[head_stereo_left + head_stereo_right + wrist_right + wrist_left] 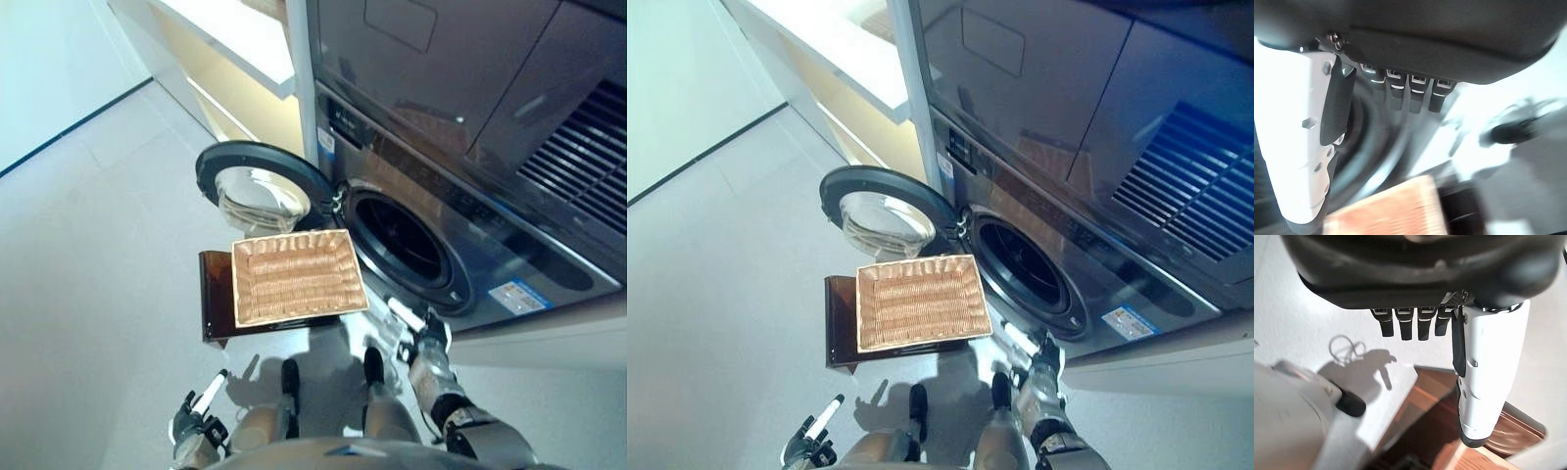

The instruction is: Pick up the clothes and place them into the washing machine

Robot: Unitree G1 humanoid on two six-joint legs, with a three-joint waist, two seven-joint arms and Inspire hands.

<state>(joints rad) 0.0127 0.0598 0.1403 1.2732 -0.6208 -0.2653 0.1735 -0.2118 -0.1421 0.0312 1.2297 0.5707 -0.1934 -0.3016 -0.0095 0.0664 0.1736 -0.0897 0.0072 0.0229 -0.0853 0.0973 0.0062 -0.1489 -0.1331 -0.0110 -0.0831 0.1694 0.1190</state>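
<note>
The dark front-loading washing machine (pixel 470 211) has its round door (pixel 257 184) swung wide to the left, and its drum opening (pixel 405 241) looks dark inside. In front of it an oblong wicker basket (pixel 296 277) rests on a brown stand (pixel 215 305); no clothes show in the basket. My left hand (pixel 196 419) hangs low at the lower left over the floor, fingers straight and holding nothing (pixel 1415 269). My right hand (pixel 425 340) is just below the drum opening, right of the basket, also open and empty (pixel 1415 44).
A second dark appliance with a slatted vent (pixel 580 137) sits above the washer. A white shelf unit (pixel 240 39) stands left of the machine. Pale floor (pixel 88 255) spreads out to the left of the basket.
</note>
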